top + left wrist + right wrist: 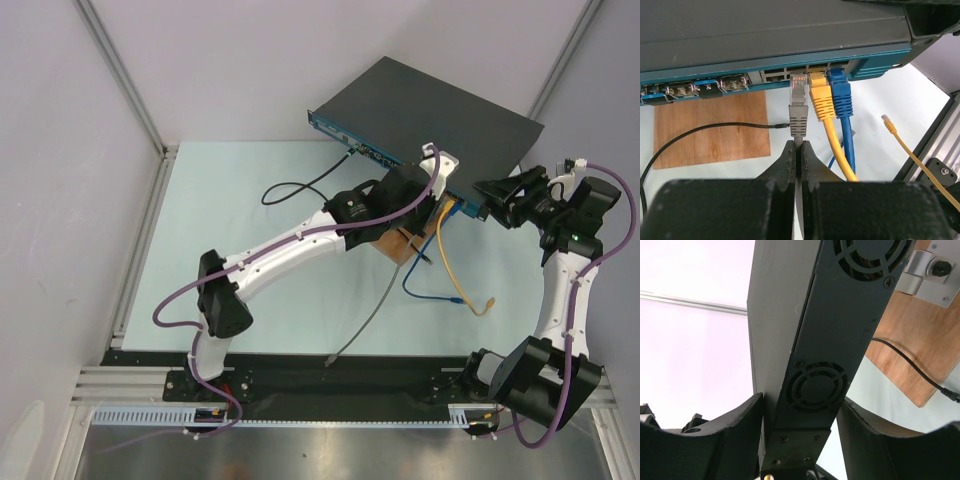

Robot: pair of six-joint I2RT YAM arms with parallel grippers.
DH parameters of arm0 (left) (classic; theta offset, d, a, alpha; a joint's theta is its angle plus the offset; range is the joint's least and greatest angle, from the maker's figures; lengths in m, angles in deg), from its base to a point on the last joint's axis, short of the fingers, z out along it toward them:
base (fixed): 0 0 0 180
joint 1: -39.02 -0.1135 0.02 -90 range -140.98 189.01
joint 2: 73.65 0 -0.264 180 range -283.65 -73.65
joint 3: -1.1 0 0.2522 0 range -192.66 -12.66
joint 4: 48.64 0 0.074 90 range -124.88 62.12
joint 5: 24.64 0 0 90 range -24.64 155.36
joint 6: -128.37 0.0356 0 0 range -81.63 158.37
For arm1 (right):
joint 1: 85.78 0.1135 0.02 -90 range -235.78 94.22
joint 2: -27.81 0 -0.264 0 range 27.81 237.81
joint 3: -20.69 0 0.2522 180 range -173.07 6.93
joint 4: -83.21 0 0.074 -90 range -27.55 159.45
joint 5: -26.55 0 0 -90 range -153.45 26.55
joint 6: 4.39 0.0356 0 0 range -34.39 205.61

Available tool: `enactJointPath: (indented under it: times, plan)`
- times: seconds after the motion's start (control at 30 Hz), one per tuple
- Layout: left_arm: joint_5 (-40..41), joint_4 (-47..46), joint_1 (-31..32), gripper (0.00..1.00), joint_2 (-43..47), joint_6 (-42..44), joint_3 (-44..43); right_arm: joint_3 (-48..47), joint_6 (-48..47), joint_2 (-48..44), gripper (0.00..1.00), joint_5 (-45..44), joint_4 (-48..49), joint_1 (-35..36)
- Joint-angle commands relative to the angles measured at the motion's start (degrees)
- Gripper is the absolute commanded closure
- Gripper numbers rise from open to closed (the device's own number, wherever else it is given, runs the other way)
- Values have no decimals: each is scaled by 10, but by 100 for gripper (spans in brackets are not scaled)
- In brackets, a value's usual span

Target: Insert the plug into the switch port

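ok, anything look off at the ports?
The grey plug sits lower than the yellow plug and blue plug beside it in the switch, clear head exposed: looks not fully seated; the left gripper is shut on its grey cable. A loose yellow connector lies unplugged on the table.

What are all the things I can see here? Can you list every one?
switch: one, dark grey with a teal front, at the far side of the mat.
grey plug: one, grey, at the switch's sockets, left of the yellow cable.
yellow cable: one, yellow, plugged into the switch, other end loose on the mat.
blue cable: one, blue, plugged in right of the yellow.
black cable: one, black, curling over the mat to the wooden board.
wooden board: one, brown, below the switch's front.
mat: one, pale green, under everything.
left claw: one, black, shut on the grey plug's cable.
right claw: one, black, fingers either side of the switch's end.
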Motion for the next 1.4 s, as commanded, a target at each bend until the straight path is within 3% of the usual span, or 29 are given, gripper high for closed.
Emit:
enactJointPath:
  times: [0.0,1.37]
  plan:
    - [7,-53,-14,100,-4,-10,-5,8,-29,9,45,-9,-14,-5]
    - [-11,-25,-12,100,16,-39,10,8,-36,10,39,-19,-10,-6]
